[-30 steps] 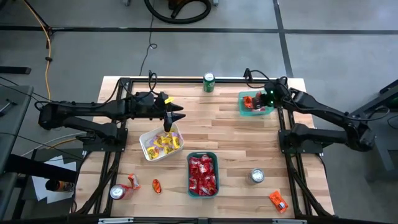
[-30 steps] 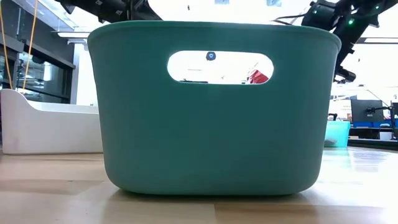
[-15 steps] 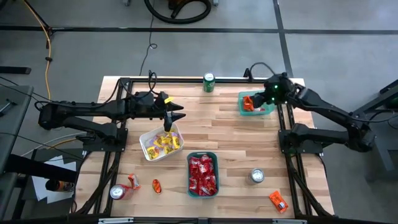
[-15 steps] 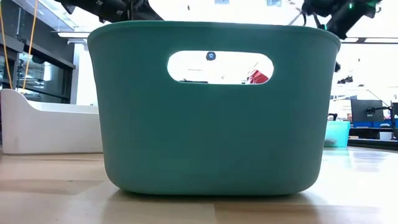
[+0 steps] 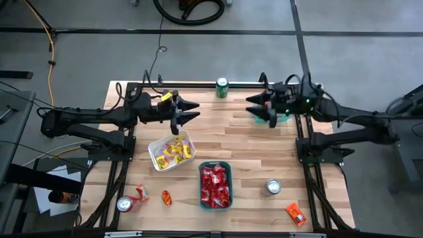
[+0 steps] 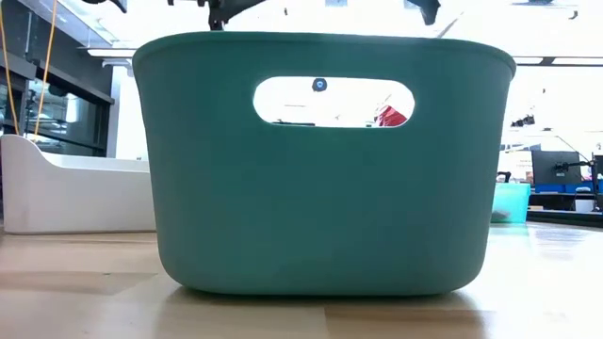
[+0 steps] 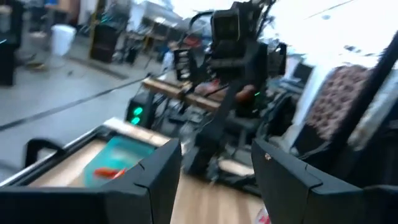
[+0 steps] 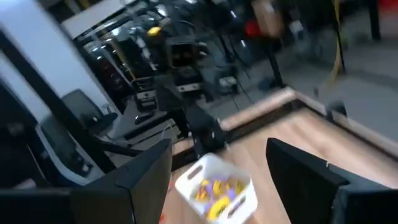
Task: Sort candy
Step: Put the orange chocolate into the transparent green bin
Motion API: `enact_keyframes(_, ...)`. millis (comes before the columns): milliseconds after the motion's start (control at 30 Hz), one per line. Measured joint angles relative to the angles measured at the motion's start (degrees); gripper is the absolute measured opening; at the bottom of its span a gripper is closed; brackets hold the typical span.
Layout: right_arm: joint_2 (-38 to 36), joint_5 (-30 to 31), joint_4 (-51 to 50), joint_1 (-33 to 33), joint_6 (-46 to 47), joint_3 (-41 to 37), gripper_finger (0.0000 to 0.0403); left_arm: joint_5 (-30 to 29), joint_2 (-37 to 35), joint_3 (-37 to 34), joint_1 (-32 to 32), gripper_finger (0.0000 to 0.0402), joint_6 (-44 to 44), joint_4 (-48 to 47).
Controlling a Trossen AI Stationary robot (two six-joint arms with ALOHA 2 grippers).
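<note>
Right pincer (image 5: pixel 256 106): spread wide, empty, raised beside the teal tray (image 5: pixel 283 118). Left pincer (image 5: pixel 193 110): apart, empty, above the counter (image 5: pixel 244 142). Candy: yellow in white tray (image 5: pixel 172 151), red in green tray (image 5: pixel 215 185).

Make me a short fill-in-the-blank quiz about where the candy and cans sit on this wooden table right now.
1. The white tray holds ____ candy packets.
2. The dark green bin in the table's middle holds ____ candy packets.
3. The green drink can stands at the table's ____ edge.
4. The right gripper has its fingers ____.

Missing words: yellow; red; far; open
</note>
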Motion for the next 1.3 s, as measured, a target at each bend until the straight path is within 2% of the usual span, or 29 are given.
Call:
enact_keyframes(133,5.16,4.43,6.38,6.45,-12.04,-0.02,0.0256,2.75,0.0,0.0,-0.02,0.0184,0.05,2.4)
enact_keyframes(233,9.11,5.65,9.03,8.82,-18.25,-0.04,0.0256,3.0,0.02,0.0,-0.07,0.0184,0.9,1.9)
enact_keyframes(400,12.5,5.99,10.08,9.08,-16.96,0.76,0.0256,3.0,0.02,0.0,-0.07,0.0184,0.92,1.74)
enact_keyframes(667,11.86,6.01,10.7,9.07,-19.11,2.39,0.0256,3.01,0.02,0.63,-0.65,0.0184,3.33,-0.38)
enact_keyframes(767,11.86,6.01,10.79,9.07,-20.62,3.16,0.0256,2.98,0.16,6.46,-3.68,0.0184,8.95,-13.92)
enact_keyframes(933,11.9,6.01,10.08,9.05,-20.82,3.45,0.0256,2.0,5.11,21.72,-11.92,0.0184,16.15,-48.68)
enact_keyframes(1033,11.9,6.01,9.0,9.05,-20.84,3.45,0.0256,1.86,9.31,29.77,-18.22,0.0184,17.91,-66.06)
enact_keyframes(1133,11.9,6.01,6.96,9.05,-20.84,3.45,0.0256,1.82,13.9,33.55,-25.43,0.0184,18.95,-75.96)
enact_keyframes(1300,11.9,6.01,1.8,9.05,-20.85,3.45,0.0256,1.84,20.19,32.67,-37.78,0.0184,19.06,-78.12)
